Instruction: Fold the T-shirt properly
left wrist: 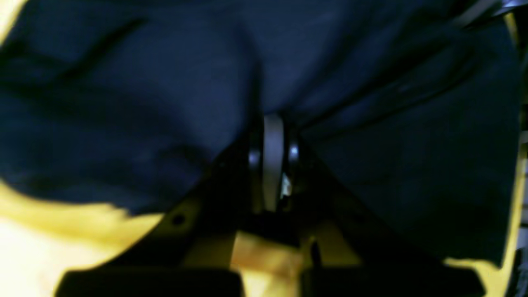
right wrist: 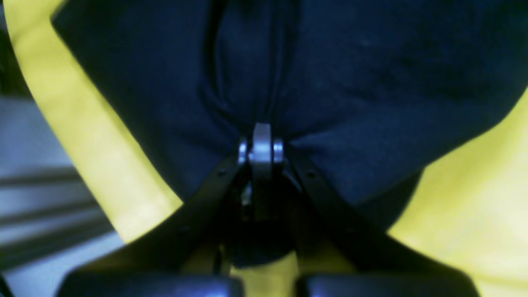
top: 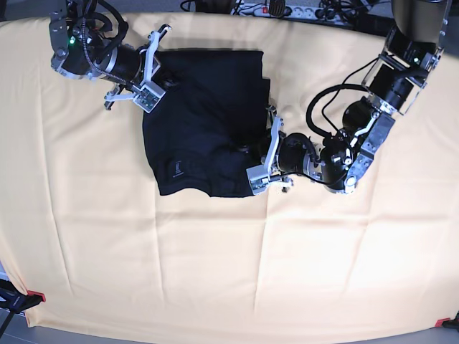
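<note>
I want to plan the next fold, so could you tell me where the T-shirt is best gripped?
Probably at its two side edges, where the fingers already pinch it. The T-shirt lies as a flat, part-folded rectangle on the yellow cloth; the right gripper holds its far corner from one side, and the left gripper its opposite edge. Coming in low from the sides catches those free edges.

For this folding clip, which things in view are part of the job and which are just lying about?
Part of the job:
- T-shirt, dark, partly folded
- left gripper, shut on the shirt's edge
- right gripper, shut on its far corner

Just there:
- yellow cloth covering the table
- power strip and cables at the far edge
- red clamps at the near corners
</note>
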You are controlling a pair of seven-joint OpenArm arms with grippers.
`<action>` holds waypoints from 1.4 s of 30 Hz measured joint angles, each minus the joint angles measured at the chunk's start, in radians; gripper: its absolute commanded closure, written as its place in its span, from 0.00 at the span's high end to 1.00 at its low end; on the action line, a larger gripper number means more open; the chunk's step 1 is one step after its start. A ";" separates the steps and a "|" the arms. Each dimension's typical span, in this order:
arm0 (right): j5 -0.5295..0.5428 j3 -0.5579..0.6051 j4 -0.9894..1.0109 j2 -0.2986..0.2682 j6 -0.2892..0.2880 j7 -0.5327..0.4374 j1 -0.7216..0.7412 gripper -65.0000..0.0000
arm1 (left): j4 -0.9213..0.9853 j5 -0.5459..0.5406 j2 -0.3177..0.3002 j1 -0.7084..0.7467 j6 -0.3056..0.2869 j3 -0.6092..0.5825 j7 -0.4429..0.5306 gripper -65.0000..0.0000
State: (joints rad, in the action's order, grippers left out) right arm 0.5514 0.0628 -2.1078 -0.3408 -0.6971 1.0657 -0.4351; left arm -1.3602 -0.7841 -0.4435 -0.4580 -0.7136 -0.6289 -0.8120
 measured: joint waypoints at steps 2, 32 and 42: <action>-0.005 -0.006 -0.039 -0.008 0.006 0.034 0.000 0.00 | 0.002 0.011 0.000 -0.026 0.006 0.000 -0.016 0.00; 0.864 -0.755 -0.209 0.035 0.004 0.227 -0.095 0.00 | -0.190 -0.674 -0.070 0.049 0.048 0.564 -0.595 0.00; 0.911 -1.017 -0.211 0.039 0.005 0.343 -0.351 0.00 | -0.638 -0.675 -0.301 0.436 0.048 0.772 -0.595 0.00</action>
State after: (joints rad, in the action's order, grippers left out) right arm 1.4620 -0.9543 -2.3188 -0.3023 -0.6926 1.4090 -0.7860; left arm -1.9984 -1.4593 -0.7444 -0.0223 -0.6651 0.1432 -1.4067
